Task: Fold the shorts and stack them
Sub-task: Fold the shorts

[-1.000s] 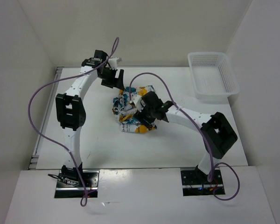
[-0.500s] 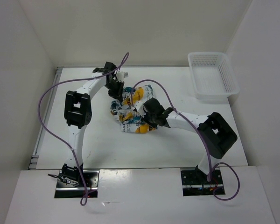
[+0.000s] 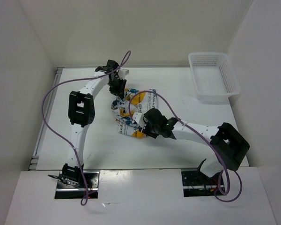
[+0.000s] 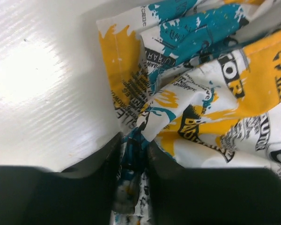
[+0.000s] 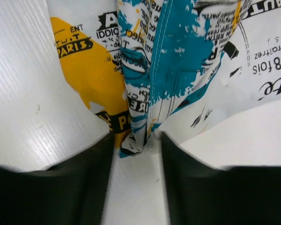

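The shorts (image 3: 130, 111), white with teal, yellow-orange and black print, lie crumpled in the middle of the table. My left gripper (image 3: 118, 90) is at their far left corner. In the left wrist view it (image 4: 132, 151) is shut on a bunched fold of the shorts (image 4: 201, 93). My right gripper (image 3: 143, 126) is at their near edge. In the right wrist view it (image 5: 136, 140) is open. The tip of a teal fold of the shorts (image 5: 178, 56) lies between its fingertips, touching the left finger, with bare table behind.
A white mesh basket (image 3: 214, 93) stands at the far right of the table. White walls enclose the table on the left, back and right. Purple cables loop over both arms.
My left gripper came down from the far side onto the shorts' far left corner. My right gripper moved nearer along the shorts to their near edge. The cloth now lies more drawn out.
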`<action>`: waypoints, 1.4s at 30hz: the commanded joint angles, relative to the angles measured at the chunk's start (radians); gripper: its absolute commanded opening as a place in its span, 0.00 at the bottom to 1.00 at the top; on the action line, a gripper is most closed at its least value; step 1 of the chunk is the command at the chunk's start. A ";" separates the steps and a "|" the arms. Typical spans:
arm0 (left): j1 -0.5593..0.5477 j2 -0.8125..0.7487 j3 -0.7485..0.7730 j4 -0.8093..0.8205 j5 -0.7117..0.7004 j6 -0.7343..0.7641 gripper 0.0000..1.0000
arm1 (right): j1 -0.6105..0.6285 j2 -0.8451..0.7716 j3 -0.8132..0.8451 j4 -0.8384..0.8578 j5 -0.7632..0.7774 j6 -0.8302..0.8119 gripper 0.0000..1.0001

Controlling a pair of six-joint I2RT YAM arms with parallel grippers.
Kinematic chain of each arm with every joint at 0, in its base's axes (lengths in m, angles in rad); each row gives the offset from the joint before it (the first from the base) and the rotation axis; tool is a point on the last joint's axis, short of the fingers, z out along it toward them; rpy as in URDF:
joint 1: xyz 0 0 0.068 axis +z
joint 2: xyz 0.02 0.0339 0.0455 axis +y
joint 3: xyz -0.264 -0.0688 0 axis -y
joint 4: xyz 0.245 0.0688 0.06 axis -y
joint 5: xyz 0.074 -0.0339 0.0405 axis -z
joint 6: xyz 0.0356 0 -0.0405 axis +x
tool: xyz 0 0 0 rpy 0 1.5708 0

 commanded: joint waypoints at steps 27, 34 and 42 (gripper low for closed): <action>-0.057 -0.472 -0.629 0.023 0.057 0.005 0.83 | -0.545 0.617 0.798 -0.024 -0.306 0.469 0.80; -0.057 -0.428 -0.687 0.032 0.057 0.005 0.41 | -0.554 0.677 0.798 -0.005 -0.403 0.561 0.50; -0.036 -0.457 -0.784 0.020 -0.028 0.005 0.06 | -0.563 0.728 0.844 0.026 -0.250 0.659 0.00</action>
